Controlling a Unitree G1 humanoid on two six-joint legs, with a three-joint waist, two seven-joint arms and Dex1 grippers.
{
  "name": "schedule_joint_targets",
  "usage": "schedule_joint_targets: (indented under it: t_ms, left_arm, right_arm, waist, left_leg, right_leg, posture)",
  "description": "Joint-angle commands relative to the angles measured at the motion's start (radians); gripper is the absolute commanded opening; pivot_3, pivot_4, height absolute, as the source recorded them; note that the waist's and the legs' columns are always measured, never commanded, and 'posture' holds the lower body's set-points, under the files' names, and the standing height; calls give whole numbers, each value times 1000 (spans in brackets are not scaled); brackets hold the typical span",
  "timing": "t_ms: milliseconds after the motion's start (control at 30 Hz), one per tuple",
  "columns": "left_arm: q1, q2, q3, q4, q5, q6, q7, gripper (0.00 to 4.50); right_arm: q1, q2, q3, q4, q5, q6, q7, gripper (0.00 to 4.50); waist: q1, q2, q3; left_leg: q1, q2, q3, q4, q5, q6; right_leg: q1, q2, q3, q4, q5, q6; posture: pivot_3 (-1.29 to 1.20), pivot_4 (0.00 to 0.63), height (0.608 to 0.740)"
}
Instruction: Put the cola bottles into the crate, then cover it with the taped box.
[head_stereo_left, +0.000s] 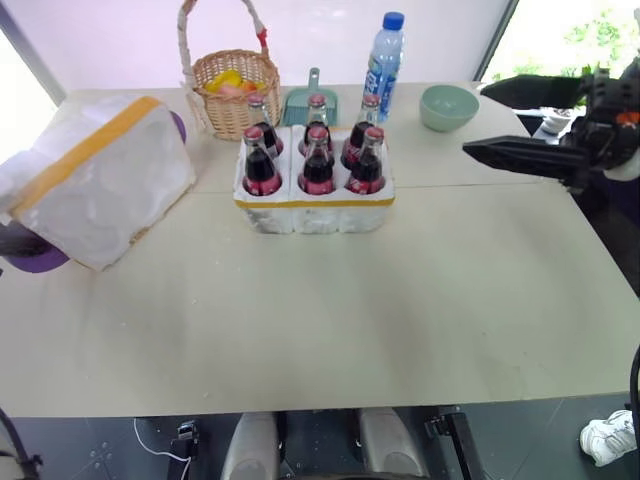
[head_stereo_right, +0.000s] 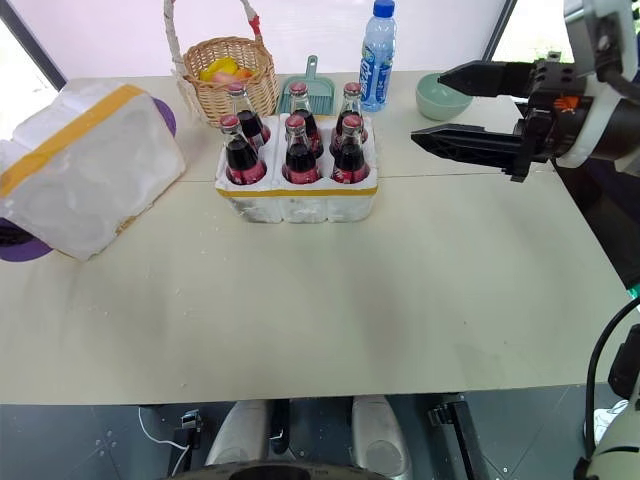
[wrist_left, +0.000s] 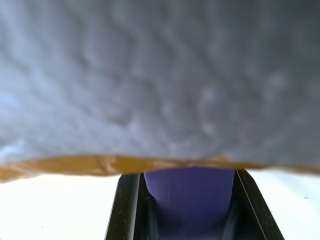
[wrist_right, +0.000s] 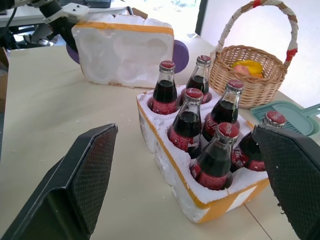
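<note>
- The right gripper (head_stereo_right: 442, 105) hangs level above the table's (head_stereo_right: 400, 300) right side, at three o'clock from the crate (head_stereo_right: 297, 200), its two black fingers spread wide with nothing between them.
- From the right wrist view, those open fingers frame the crate, which stands apart from both pads.
- The left gripper (wrist_right: 60, 22) sits at the far-left edge of the table, its jaws drawn together on the purple tab at the end of the taped box (head_stereo_left: 95, 180); the left wrist view shows the yellow tape band and white foam pressed close over its fingers (wrist_left: 127, 210).
- Six cola bottles (head_stereo_left: 318, 160) stand upright in the crate's holes, in two rows of three.
- The taped box rests tilted at nine o'clock from the crate, well apart from it, with a purple tab at each end.
- Behind the crate, at eleven o'clock, stands a wicker basket (head_stereo_left: 232, 95) with fruit; at twelve, a teal dustpan (head_stereo_left: 303, 103); at one, a water bottle (head_stereo_left: 383, 62).
- A green bowl (head_stereo_left: 448, 106) sits at two o'clock, between the water bottle and the right gripper.
</note>
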Motion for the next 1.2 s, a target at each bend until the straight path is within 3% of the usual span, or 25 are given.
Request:
schedule_joint_targets:
  t_ms: [33,200,333,500,767,1000,1200]
  left_arm:
    - [-6,19,16,-19,-16,-13,-54,378]
    - [4,26,76,-61,-81,-70,-43,378]
    - [38,9,138,-134,-124,-210,132,378]
    - [60,-110,211,-444,-121,-333,551,378]
    - [105,-277,116,-812,81,-343,902,378]
    - [175,-353,42,-1031,228,-290,995,378]
    - [191,-348,-76,-1088,493,-272,1084,378]
  right_arm:
    - [6,-14,-24,-12,-10,-34,-7,4500]
    - [63,-43,-20,-5,-17,-28,14,4500]
    - [101,-43,-40,-4,-50,-66,-3,4500]
    - [166,-12,-91,-6,-46,-61,-66,4500]
    - [200,29,-126,-19,-10,-36,-136,4500]
    - [256,43,-173,-42,16,-18,-199,4500]
    - [285,53,-213,-76,57,9,-253,4500]
  waist:
    - [0,0,0]
    - [-2,-1,0]
    - [-3,-1,0]
    - [18,-2,0]
    - [23,-2,-1]
    - [22,-2,-1]
    - [24,-2,-1]
  left_leg:
    - [0,0,0,0,0,0]
    - [0,0,0,0,0,0]
    - [0,1,-1,0,0,0]
    - [-1,0,-2,2,0,0]
    - [0,-1,-1,2,0,0]
    - [1,-1,-1,2,0,0]
    - [1,-2,-2,2,0,0]
  right_leg:
    - [0,0,0,0,0,0]
    - [0,0,0,0,0,0]
    - [0,0,0,1,0,0]
    - [1,-1,-1,1,0,1]
    - [2,0,0,1,1,1]
    - [2,0,1,1,1,1]
    - [3,1,1,1,1,2]
  posture:
    - [0,150,740]
    - [0,150,740]
    - [0,150,740]
    - [0,150,740]
    - [0,150,740]
    - [0,150,740]
    - [0,150,740]
